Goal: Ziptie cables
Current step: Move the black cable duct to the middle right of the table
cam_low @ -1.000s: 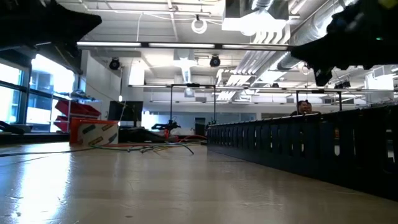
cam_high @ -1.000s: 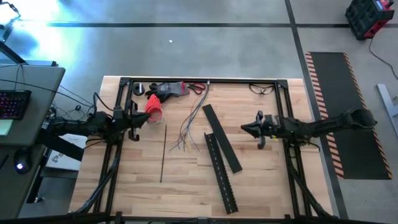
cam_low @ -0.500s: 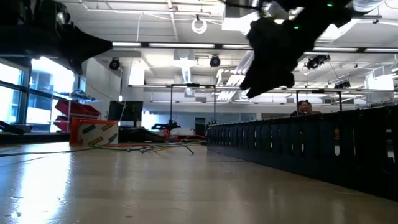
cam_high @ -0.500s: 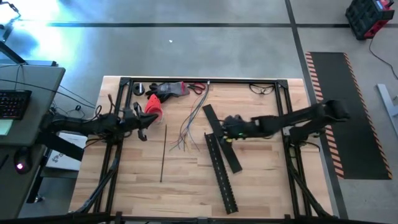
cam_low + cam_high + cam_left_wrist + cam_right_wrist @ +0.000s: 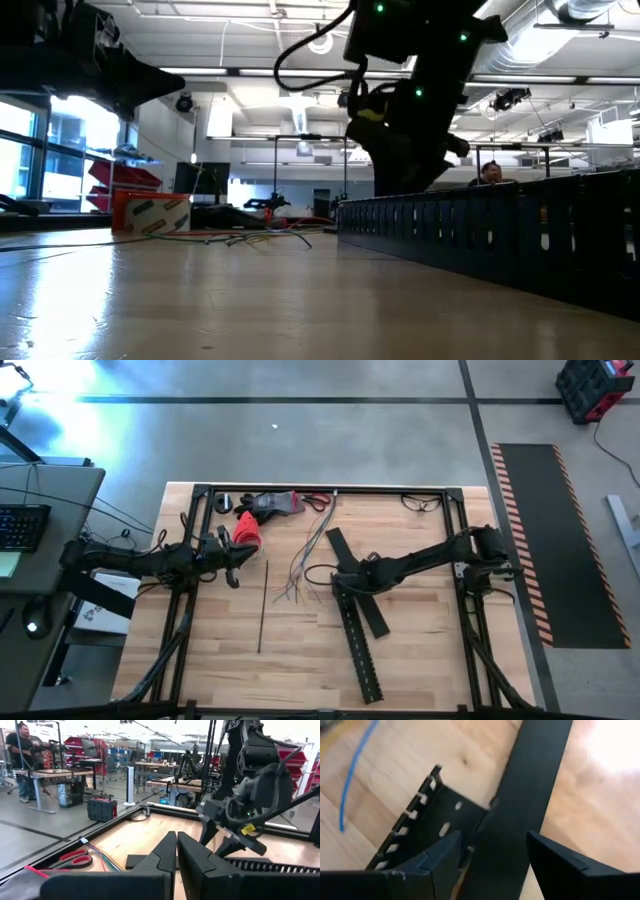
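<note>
The wooden desk (image 5: pixel 420 650) carries a black frame around its edges, and both arms reach in over it from opposite sides. The right arm stretches from the right side across to the middle, its end effector (image 5: pixel 345 578) low over the far end of the long black comb-toothed channel (image 5: pixel 356 642), where that end meets the flat black bar (image 5: pixel 357 582) lying diagonally beside it. In the right wrist view the right end effector (image 5: pixel 492 857) has its fingers (image 5: pixel 555 862) spread wide apart, one on either side of the flat black bar (image 5: pixel 530 790), with the toothed channel (image 5: pixel 427 827) just beside it; nothing is gripped between them. The left arm sits at the left edge of the desk with its end effector (image 5: pixel 232 558) pointing toward the middle; in the left wrist view the left end effector (image 5: pixel 177 851) has its fingers close together, only a narrow slit between them, holding nothing. The cables (image 5: pixel 300 570) lie loose on the desk between the two end effectors, a thin fan of wires running from the far side toward the centre, just left of the flat bar and touched by neither arm. A thin dark rod (image 5: pixel 263 606) lies to the left of the cables. At the far edge sit a red cup (image 5: pixel 246 530), a grey-and-red glove (image 5: pixel 274 504) and red-handled scissors (image 5: pixel 318 501). In the low view the cables (image 5: pixel 255 237) show as a low tangle across the desk.
</note>
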Robot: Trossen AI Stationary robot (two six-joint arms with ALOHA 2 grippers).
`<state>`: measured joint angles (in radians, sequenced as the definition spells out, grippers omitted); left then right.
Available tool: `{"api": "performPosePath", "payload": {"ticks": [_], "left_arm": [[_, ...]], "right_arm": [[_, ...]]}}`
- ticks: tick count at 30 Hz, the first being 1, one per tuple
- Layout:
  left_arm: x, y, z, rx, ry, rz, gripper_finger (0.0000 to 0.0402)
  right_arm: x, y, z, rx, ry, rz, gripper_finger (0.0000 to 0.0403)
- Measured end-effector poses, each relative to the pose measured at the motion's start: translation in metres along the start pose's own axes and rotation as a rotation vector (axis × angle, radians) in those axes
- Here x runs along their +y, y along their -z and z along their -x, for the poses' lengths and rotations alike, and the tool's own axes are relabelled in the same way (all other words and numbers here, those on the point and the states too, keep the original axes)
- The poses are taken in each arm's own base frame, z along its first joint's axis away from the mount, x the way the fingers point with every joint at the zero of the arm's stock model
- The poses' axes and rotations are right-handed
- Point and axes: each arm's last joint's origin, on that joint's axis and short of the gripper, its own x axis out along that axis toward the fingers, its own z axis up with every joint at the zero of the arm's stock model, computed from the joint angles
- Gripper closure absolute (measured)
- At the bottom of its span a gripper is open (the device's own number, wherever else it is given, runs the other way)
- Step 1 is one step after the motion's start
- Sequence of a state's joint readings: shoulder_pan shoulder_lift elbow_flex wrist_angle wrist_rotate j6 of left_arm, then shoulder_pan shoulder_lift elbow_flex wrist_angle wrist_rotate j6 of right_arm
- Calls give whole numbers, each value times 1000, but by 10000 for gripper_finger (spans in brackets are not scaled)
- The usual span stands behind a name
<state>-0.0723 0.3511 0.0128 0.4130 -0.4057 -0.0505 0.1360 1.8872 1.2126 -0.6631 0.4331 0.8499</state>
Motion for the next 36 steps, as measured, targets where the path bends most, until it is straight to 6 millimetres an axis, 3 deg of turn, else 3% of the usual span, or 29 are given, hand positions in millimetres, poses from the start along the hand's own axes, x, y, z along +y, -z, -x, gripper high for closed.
{"api": "performPosePath", "payload": {"ticks": [7, 14, 19, 25, 29, 32, 36], "left_arm": [[0, 0, 0, -3, 1, 2, 401], [0, -1, 0, -5, 0, 3, 401], [0, -1, 0, -6, 0, 3, 401], [0, -1, 0, -9, 0, 5, 401], [0, -1, 0, -9, 1, 4, 401], [0, -1, 0, -9, 1, 4, 401], [0, 0, 0, -4, 1, 2, 401]], "right_arm": [[4, 4, -8, 56, -25, -25, 246], [4, 3, -9, 71, -52, 4, 387], [7, -4, -1, 65, -143, 66, 400], [12, -40, 42, -47, -256, 184, 401], [0, -71, 68, -118, -178, 246, 402], [-20, -91, 64, -123, -113, 372, 402], [-58, -115, 38, -74, -151, 414, 403]]}}
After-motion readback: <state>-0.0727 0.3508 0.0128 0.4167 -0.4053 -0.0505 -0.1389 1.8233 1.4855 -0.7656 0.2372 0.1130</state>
